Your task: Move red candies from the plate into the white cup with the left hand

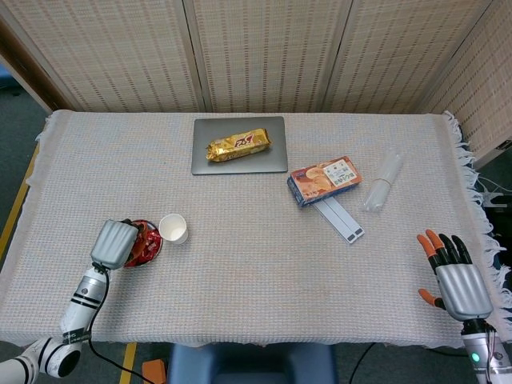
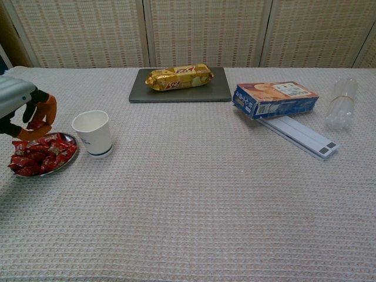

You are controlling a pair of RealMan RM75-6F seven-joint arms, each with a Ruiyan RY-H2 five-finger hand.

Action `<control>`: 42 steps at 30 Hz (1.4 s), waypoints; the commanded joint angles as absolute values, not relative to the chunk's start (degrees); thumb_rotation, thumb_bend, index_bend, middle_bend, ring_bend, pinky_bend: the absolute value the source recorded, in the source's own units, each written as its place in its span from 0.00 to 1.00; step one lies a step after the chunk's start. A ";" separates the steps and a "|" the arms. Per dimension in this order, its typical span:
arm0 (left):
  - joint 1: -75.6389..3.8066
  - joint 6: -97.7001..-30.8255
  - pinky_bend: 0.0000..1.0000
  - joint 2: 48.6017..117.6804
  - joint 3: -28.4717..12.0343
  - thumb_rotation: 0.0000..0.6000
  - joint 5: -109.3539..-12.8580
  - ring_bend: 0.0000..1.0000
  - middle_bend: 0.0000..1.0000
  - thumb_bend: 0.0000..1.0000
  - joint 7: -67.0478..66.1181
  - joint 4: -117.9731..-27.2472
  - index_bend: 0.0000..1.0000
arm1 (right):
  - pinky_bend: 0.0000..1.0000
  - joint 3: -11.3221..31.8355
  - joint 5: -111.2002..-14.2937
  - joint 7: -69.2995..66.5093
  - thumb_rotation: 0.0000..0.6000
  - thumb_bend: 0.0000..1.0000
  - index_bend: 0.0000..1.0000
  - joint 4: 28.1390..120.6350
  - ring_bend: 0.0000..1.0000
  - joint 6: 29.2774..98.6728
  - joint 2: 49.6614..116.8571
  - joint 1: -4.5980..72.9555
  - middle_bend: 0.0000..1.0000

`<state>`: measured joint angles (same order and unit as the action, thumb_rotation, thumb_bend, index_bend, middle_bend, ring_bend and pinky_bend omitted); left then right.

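Observation:
A small metal plate heaped with red candies sits at the table's near left; its rim shows in the head view. The white cup stands upright just right of the plate. My left hand hovers above the plate and pinches one red candy between its orange fingertips. My right hand lies at the table's near right with its fingers apart, holding nothing.
A grey tray with a gold snack pack lies at the back centre. An orange-blue box rests on a white flat strip. A clear plastic roll lies further right.

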<state>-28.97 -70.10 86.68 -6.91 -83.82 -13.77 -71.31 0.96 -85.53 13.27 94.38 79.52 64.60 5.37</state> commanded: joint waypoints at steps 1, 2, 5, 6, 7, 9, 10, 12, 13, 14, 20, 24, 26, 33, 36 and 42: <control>-33.39 -68.30 1.00 87.02 -11.16 1.00 -83.17 0.61 0.68 0.49 -14.04 -74.46 0.68 | 0.00 1.11 -85.03 13.40 1.00 0.06 0.00 94.33 0.00 79.03 64.66 5.63 0.00; -34.33 -67.43 1.00 87.54 -11.86 1.00 -82.53 0.61 0.68 0.49 -14.23 -74.46 0.68 | 0.00 1.16 -84.86 13.43 1.00 0.06 0.00 94.35 0.00 78.92 64.67 5.68 0.00; -36.45 -65.96 1.00 89.16 -12.83 1.00 -82.04 0.60 0.68 0.49 -14.20 -73.45 0.68 | 0.00 1.20 -84.59 13.50 1.00 0.06 0.00 94.33 0.00 78.73 64.67 5.77 0.00; -37.04 -65.86 1.00 89.80 -13.01 1.00 -82.16 0.60 0.68 0.49 -14.13 -72.75 0.68 | 0.00 1.22 -84.48 13.50 1.00 0.06 0.00 94.32 0.00 78.68 64.65 5.79 0.00; -37.59 -65.72 0.99 90.44 -13.10 1.00 -82.32 0.60 0.68 0.49 -14.00 -71.94 0.68 | 0.00 1.24 -84.36 13.48 1.00 0.06 0.00 94.31 0.00 78.65 64.63 5.79 0.00; -38.61 -65.04 0.98 91.63 -13.13 1.00 -82.22 0.59 0.67 0.49 -14.05 -70.19 0.67 | 0.00 1.33 -84.10 13.41 1.00 0.06 0.00 94.32 0.00 78.66 64.54 5.78 0.00; -38.89 -64.63 0.97 92.01 -13.09 1.00 -81.94 0.58 0.67 0.49 -14.14 -69.62 0.67 | 0.00 1.38 -84.01 13.35 1.00 0.06 0.00 94.33 0.00 78.74 64.49 5.75 0.00; -39.24 -63.72 0.96 92.60 -12.74 1.00 -81.32 0.58 0.66 0.49 -14.20 -68.52 0.66 | 0.00 1.47 -83.89 13.19 1.00 0.06 0.00 94.37 0.00 79.03 64.37 5.63 0.00; -39.27 -63.31 0.94 92.72 -12.45 1.00 -81.08 0.57 0.65 0.49 -14.26 -68.11 0.64 | 0.00 1.48 -83.87 13.12 1.00 0.06 0.00 94.38 0.00 79.12 64.33 5.59 0.00; -39.30 -62.80 0.92 92.75 -12.01 1.00 -80.92 0.56 0.64 0.49 -14.22 -67.72 0.63 | 0.00 1.49 -83.84 13.05 1.00 0.06 0.00 94.37 0.00 79.22 64.27 5.54 0.00; -39.50 -60.27 0.66 91.85 -10.00 1.00 -80.17 0.44 0.52 0.44 -16.18 -67.48 0.49 | 0.00 1.42 -83.85 12.79 1.00 0.06 0.00 94.39 0.00 79.30 64.15 5.49 0.00; -39.42 -60.70 0.60 91.40 -9.76 1.00 -80.01 0.38 0.47 0.42 -16.60 -68.17 0.44 | 0.00 1.30 -84.09 12.74 1.00 0.06 0.00 94.51 0.00 79.47 64.11 5.44 0.00; -39.36 -60.52 0.58 90.71 -9.50 1.00 -79.97 0.36 0.45 0.42 -16.27 -69.01 0.42 | 0.00 1.30 -84.04 12.78 1.00 0.06 0.00 94.52 0.00 79.47 64.10 5.44 0.00; -38.33 -62.04 0.52 88.31 -8.57 1.00 -80.64 0.30 0.39 0.39 -14.91 -72.21 0.35 | 0.00 1.25 -83.98 12.86 1.00 0.06 0.00 94.55 0.00 79.46 64.13 5.44 0.00; -36.32 -65.27 0.54 86.48 -7.60 1.00 -81.79 0.24 0.28 0.38 -14.37 -74.55 0.25 | 0.00 1.12 -84.20 12.77 1.00 0.06 0.00 94.58 0.00 79.48 64.09 5.43 0.00; -29.85 -70.39 0.81 81.82 -4.54 1.00 -80.98 0.13 0.13 0.36 -11.89 -78.94 0.08 | 0.00 0.80 -84.87 12.27 1.00 0.06 0.00 94.67 0.00 79.76 63.82 5.29 0.00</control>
<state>-32.05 -69.12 83.67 -5.93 -81.50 -13.08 -77.29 0.83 -84.86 12.30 94.66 79.75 63.84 5.30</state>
